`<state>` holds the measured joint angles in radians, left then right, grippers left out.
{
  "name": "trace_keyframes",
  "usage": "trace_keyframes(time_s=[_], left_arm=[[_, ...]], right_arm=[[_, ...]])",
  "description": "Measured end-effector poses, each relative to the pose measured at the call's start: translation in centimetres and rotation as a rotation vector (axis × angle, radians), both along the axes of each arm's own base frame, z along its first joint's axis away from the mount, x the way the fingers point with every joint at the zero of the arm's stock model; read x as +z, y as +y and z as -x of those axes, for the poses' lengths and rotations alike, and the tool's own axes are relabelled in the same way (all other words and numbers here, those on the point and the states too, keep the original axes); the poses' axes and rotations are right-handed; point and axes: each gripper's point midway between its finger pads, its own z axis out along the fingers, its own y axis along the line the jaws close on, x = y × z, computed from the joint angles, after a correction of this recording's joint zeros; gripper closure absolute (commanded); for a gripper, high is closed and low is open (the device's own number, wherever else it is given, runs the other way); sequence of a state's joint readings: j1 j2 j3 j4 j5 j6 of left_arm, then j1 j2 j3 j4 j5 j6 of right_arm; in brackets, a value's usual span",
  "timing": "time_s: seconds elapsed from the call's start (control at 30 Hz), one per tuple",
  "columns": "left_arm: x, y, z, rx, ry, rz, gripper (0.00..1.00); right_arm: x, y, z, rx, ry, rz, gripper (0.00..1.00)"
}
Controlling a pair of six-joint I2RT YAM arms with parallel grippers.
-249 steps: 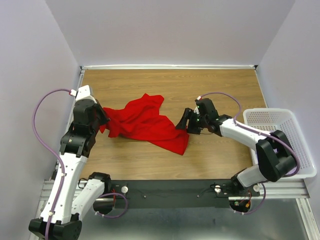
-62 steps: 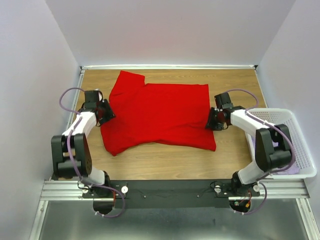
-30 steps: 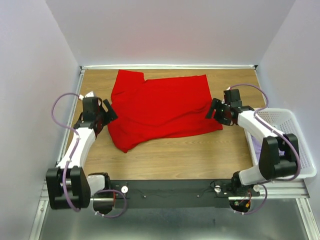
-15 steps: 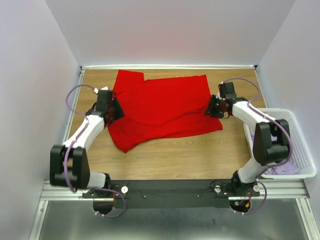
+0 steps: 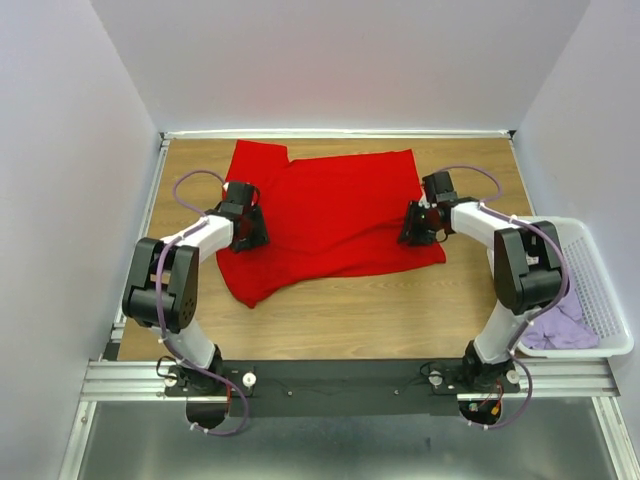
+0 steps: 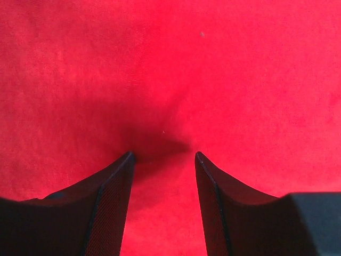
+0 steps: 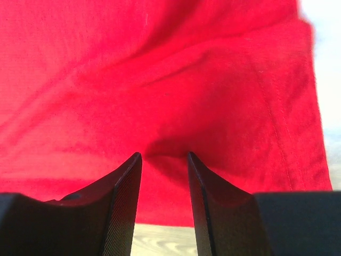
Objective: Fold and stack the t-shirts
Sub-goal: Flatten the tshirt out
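The red t-shirt (image 5: 325,215) lies spread flat on the wooden table, one sleeve pointing to the back left. My left gripper (image 5: 252,230) rests on its left part, jaws partly apart, tips pressed into the cloth (image 6: 170,80); the left gripper (image 6: 163,154) has only flat fabric in its gap. My right gripper (image 5: 411,228) presses the shirt's right edge near the hem, and the right gripper (image 7: 164,154) stands open over a small pucker of red cloth (image 7: 160,80). A pale lilac t-shirt (image 5: 556,325) lies crumpled in the basket.
A white lattice basket (image 5: 560,232) stands at the table's right edge, beside the right arm. Bare wood (image 5: 380,310) runs between the shirt and the arm bases. Pale walls close in the table on three sides.
Both grippers have moved inward from the shirt's side edges onto the cloth, and the left one's jaws have widened while the right one's have narrowed. The shirt itself has barely shifted.
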<state>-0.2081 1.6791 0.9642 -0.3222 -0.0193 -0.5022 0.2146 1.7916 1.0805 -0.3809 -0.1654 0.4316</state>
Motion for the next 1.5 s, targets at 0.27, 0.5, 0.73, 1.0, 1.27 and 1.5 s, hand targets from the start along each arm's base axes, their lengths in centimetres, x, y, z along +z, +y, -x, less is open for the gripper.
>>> trace_keyframes(time_s=[0.27,0.5,0.73,1.0,1.27,1.5], left_arm=[[-0.1,-2.9,3.9,-0.094,-0.005,0.055,0.42],[0.1,-5.0,12.5,-0.152,0.108,0.147,0.34],[3.6,-3.5,14.5,-0.059,0.154,0.187,0.28],[8.6,6.7,1.6,0.173,-0.096,0.086,0.33],[4.3,9.4,-6.4,0.132,-0.04,-0.005,0.38],[3.2,10.5,-7.0,0.12,-0.011,-0.072,0.41]], right_arm=[[-0.1,0.0,6.4,-0.009,0.102,-0.061,0.43],[0.1,-0.9,15.1,-0.033,0.264,-0.09,0.32],[1.7,-1.4,17.5,-0.031,0.29,-0.084,0.32],[7.2,-1.3,9.9,0.001,0.049,-0.035,0.34],[8.1,-1.0,4.2,0.002,-0.013,0.006,0.35],[7.3,-1.1,3.6,-0.003,0.001,0.022,0.35]])
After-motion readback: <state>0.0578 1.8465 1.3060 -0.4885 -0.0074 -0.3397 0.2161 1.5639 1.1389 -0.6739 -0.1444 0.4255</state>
